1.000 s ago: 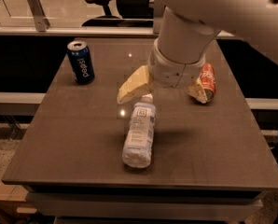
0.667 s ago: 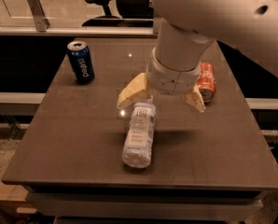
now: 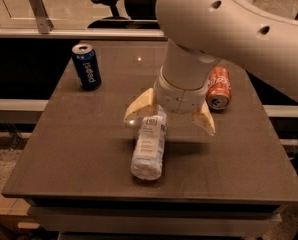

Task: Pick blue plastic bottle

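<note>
The blue plastic bottle (image 3: pixel 149 147) lies on its side on the brown table (image 3: pixel 79 149), its base toward the front edge and its cap end hidden under my wrist. It has a white label with a small dark square logo. My gripper (image 3: pixel 170 122) hangs over the bottle's far end. It is open and empty. One cream finger (image 3: pixel 139 109) stands left of the bottle and the other finger (image 3: pixel 205 121) is well to its right. My white arm covers the upper right of the view.
A dark blue Pepsi can (image 3: pixel 86 66) stands upright at the table's back left. A red soda can (image 3: pixel 218 87) lies on its side at the right, just behind my right finger. An office chair (image 3: pixel 124 1) stands behind the table.
My gripper has come down and forward over the bottle's far end and turned, so its fingers now straddle the bottle. The bottle and cans have not moved.
</note>
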